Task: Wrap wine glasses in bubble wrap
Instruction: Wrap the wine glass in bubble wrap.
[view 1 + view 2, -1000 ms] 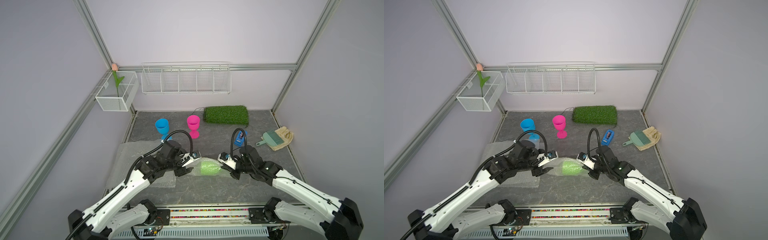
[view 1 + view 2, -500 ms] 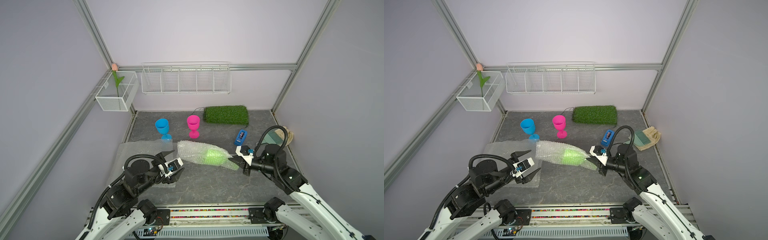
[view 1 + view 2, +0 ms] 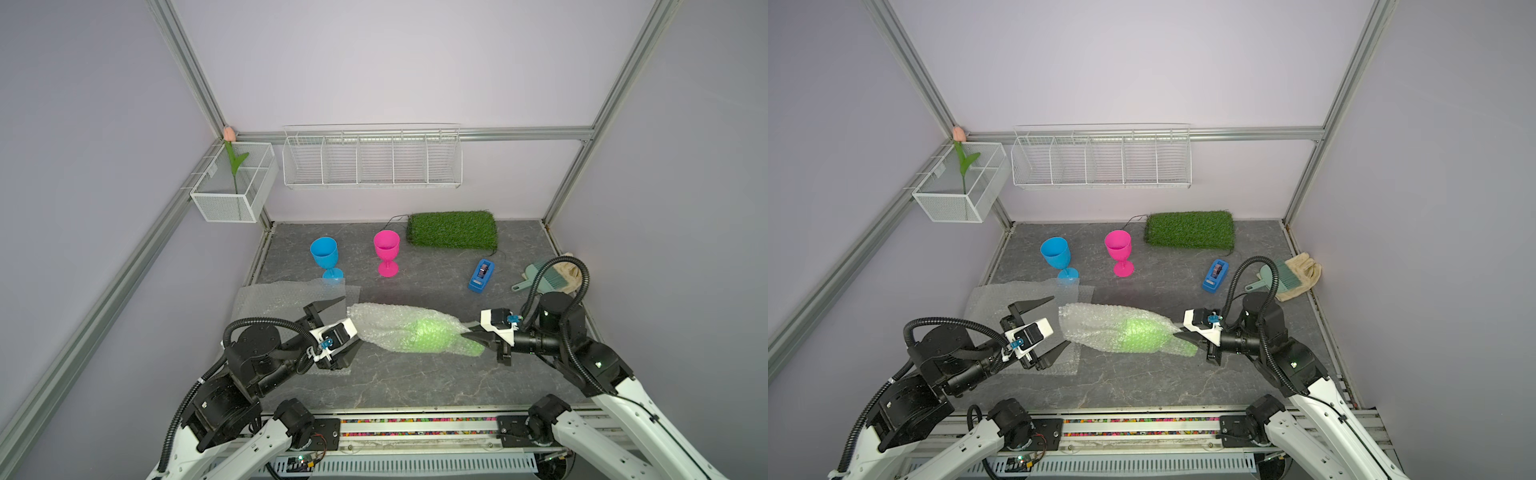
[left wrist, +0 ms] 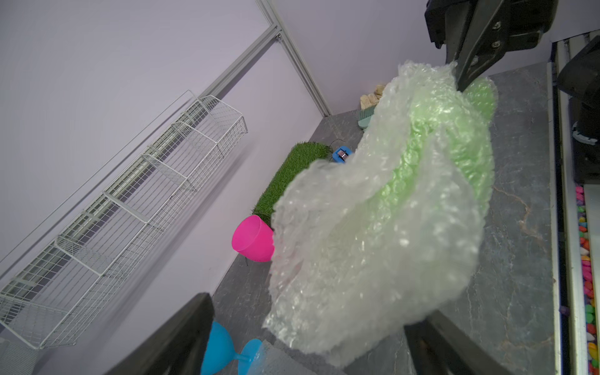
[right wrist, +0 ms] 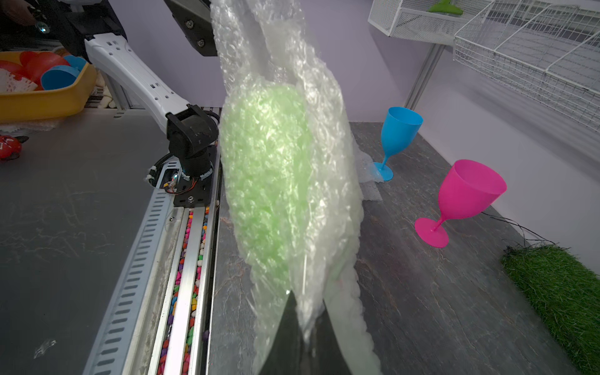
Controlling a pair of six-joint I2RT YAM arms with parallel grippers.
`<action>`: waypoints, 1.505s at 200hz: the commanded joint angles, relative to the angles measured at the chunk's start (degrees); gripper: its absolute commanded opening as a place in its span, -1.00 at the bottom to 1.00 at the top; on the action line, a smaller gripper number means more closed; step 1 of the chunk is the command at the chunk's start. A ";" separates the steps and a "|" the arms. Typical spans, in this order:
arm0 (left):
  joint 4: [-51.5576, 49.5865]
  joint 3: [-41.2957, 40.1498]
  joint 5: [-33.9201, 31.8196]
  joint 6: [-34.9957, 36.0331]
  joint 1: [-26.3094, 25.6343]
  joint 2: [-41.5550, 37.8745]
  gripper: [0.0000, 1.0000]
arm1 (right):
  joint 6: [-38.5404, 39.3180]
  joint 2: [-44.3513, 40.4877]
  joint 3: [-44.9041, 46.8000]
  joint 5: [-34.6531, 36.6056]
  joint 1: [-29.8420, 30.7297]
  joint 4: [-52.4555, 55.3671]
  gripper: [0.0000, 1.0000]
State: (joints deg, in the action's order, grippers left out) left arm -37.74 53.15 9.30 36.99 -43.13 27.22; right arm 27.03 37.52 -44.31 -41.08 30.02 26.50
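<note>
1. In both top views the right gripper point(image 3: 471, 333) is pressed together on the twisted end of the bubble wrap point(image 3: 384, 324). This wrap encloses the green goblet point(image 3: 430, 336), and the bundle lies across the front middle of the table point(image 3: 415, 386).
2. In a top view the left gripper point(image 3: 1060, 320) has its jaws wide apart at the loose end of the bundle and clamps nothing.
3. Behind the bundle, the blue goblet point(image 3: 323, 252) and the pink goblet point(image 3: 386, 248) stand upright and unwrapped. The blue foot is at the edge of the spare sheets point(image 3: 270, 299), which lie flat (how many, I cannot tell).
4. In the left wrist view the loose end of the wrap sits between the two dark fingers point(image 4: 181, 334). Whether it touches one of them, I cannot tell.
5. In the right wrist view the closed fingers point(image 5: 285, 341) pinch the film, and the green bowl shows through it. The bundle seems lifted off the table here.
</note>
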 commanded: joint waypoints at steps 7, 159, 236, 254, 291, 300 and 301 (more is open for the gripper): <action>-5.02 2.52 4.64 0.93 0.16 1.52 0.88 | 5.41 -1.76 -1.53 -4.36 -0.23 3.15 -0.87; -12.87 7.25 9.15 4.24 0.16 5.12 -1.00 | -1.32 1.63 3.43 -3.96 -0.09 -5.78 -0.87; -14.80 12.55 8.98 6.34 0.16 12.31 -1.00 | -10.65 12.13 21.18 2.62 6.85 -41.89 -0.87; -14.18 12.81 9.48 6.61 0.16 14.24 -1.00 | -10.91 18.32 24.37 3.21 8.09 -51.06 -0.87; -12.98 13.14 11.60 6.51 0.16 20.13 -1.00 | -10.86 34.28 27.34 3.27 8.68 -69.21 -0.87; -12.91 13.37 12.15 6.39 0.16 21.42 -1.00 | -11.47 38.47 27.80 3.34 8.74 -75.12 -0.86; -12.95 13.47 12.15 6.32 0.16 21.62 -1.00 | -11.56 38.88 27.89 3.31 8.74 -75.73 -0.86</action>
State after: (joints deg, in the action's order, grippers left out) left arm -51.86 64.10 18.81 42.39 -43.13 46.44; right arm 16.71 67.96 -18.59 -39.20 38.52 -31.33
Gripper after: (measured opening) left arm 0.047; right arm 0.070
